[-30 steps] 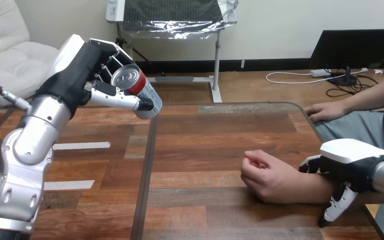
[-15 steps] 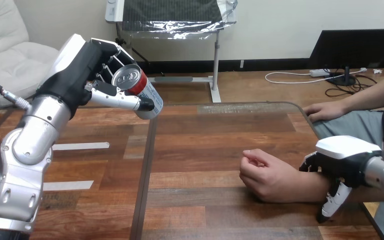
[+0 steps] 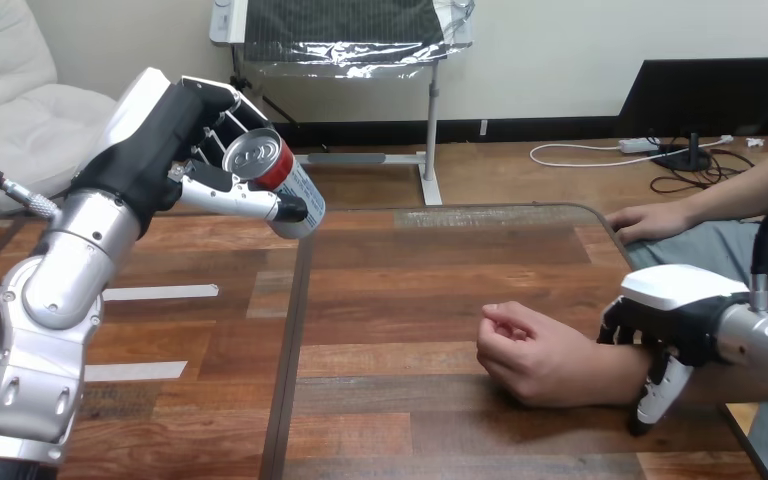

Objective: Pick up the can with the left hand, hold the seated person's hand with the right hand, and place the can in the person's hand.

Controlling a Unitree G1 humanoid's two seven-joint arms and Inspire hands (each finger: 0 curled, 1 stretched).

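Note:
My left hand (image 3: pixel 160 140) is raised above the table's left part and is shut on a can (image 3: pixel 263 162) with a silver top and a red band. The can lies tilted, its top towards me, with my thumb across its near side. The person's hand (image 3: pixel 525 350) rests on the table at the lower right as a loose fist. My right hand (image 3: pixel 675 315) sits over the person's wrist just behind that fist. Its thumb hangs straight down on the near side and its fingers reach over the far side, straddling the wrist without closing on it.
The wooden table (image 3: pixel 410 270) carries a glass pane whose left edge (image 3: pixel 295 340) runs front to back. The person's other hand (image 3: pixel 650 222) lies flat at the table's far right edge. Strips of pale tape (image 3: pixel 160 292) mark the left part.
My right hand has moved slightly left over the person's wrist. The left hand with the can and the person's fist have stayed put.

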